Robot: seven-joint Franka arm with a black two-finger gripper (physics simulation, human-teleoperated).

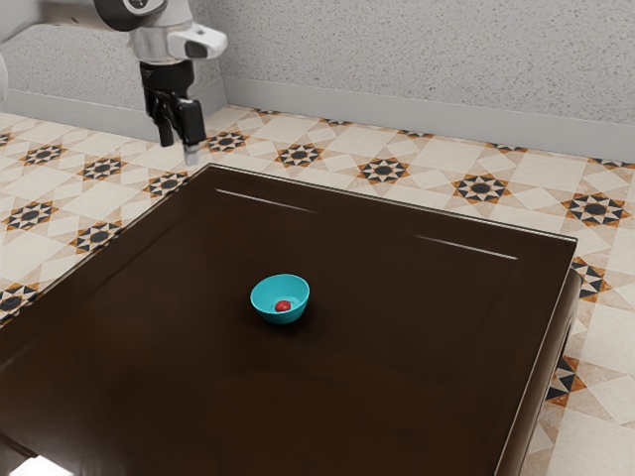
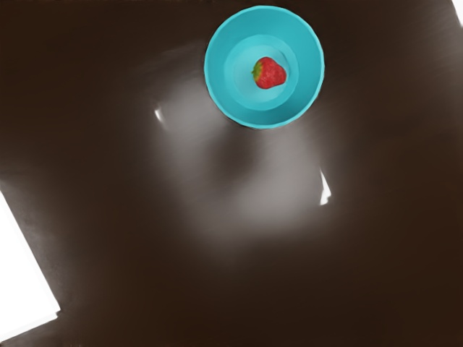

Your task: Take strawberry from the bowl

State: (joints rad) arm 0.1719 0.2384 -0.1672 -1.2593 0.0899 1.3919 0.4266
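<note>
The black gripper [image 1: 180, 151] hangs high over the table's far left corner in the exterior view, its two fingers apart with nothing between them. A turquoise bowl [image 1: 263, 297] stands upright around the tabletop's middle, lower than the gripper and well apart from it, toward the exterior view's right. Inside lies a small red strawberry [image 1: 283, 306]. From above, the wrist view has the round bowl [image 2: 218, 66] with the strawberry [image 2: 270, 73] on its floor, green leaf end to one side.
The dark, glossy table [image 1: 397, 327] carries pale streaks of reflected light. Its raised far edge [image 1: 397, 202] runs beside a patterned tile floor [image 1: 383, 171], with a grey speckled wall [image 1: 417, 59] behind. A bright white patch [image 1: 41, 467] shows at the exterior view's lower left.
</note>
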